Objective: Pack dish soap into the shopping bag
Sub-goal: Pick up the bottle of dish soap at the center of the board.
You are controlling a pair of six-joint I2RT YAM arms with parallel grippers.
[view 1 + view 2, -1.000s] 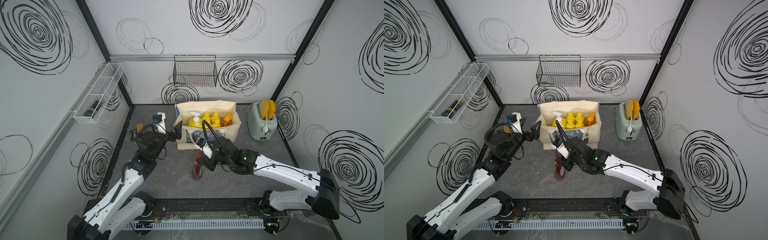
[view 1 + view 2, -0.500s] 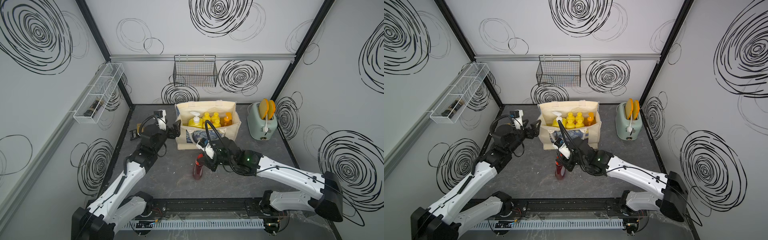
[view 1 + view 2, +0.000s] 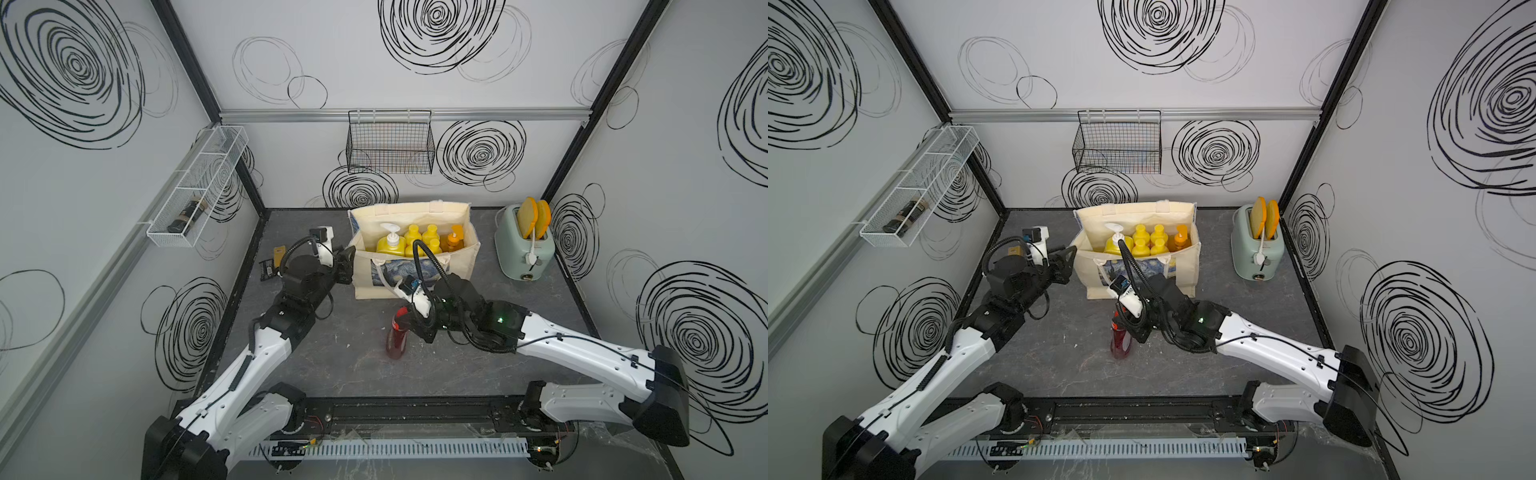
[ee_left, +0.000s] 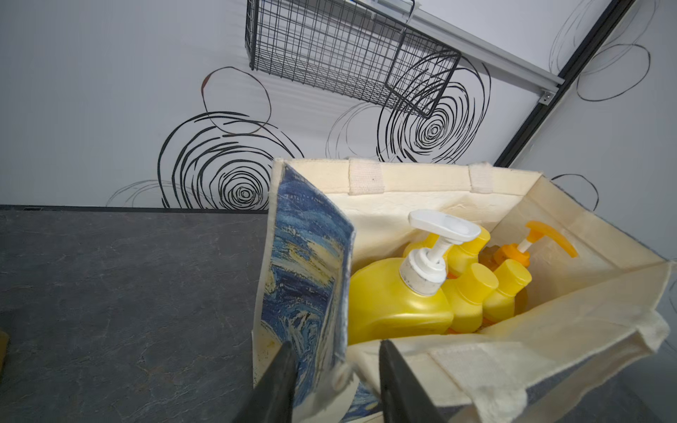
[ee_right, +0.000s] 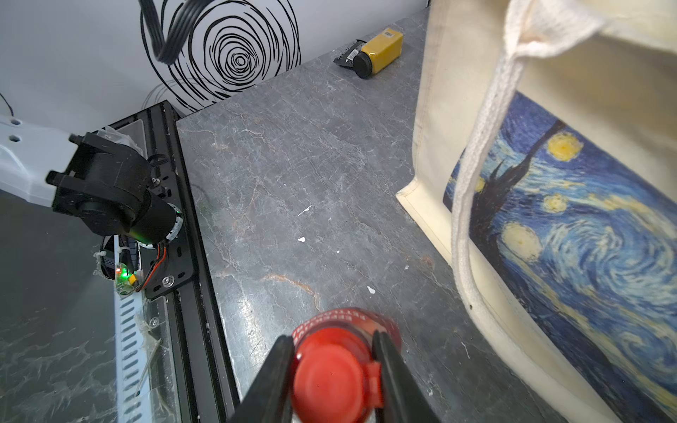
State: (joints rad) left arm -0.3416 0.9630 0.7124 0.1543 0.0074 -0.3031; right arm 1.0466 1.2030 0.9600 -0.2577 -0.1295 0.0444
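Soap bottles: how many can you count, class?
7. Six in the bag: one white-pump, four yellow-capped, one orange-pump. One red-capped stands outside, gripped by the right jaws. More may hide inside.

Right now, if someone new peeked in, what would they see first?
Probably the boxy cream canvas bag with the swirly blue-and-yellow picture, at the back middle of the grey table, packed with yellow plastic soap bottles. Just in front of it, a dark-red plastic bottle with a red cap stands upright, the right arm's jaws closed around its top.

Lab cell w/ swirl-print walls (image 3: pixel 353 62)
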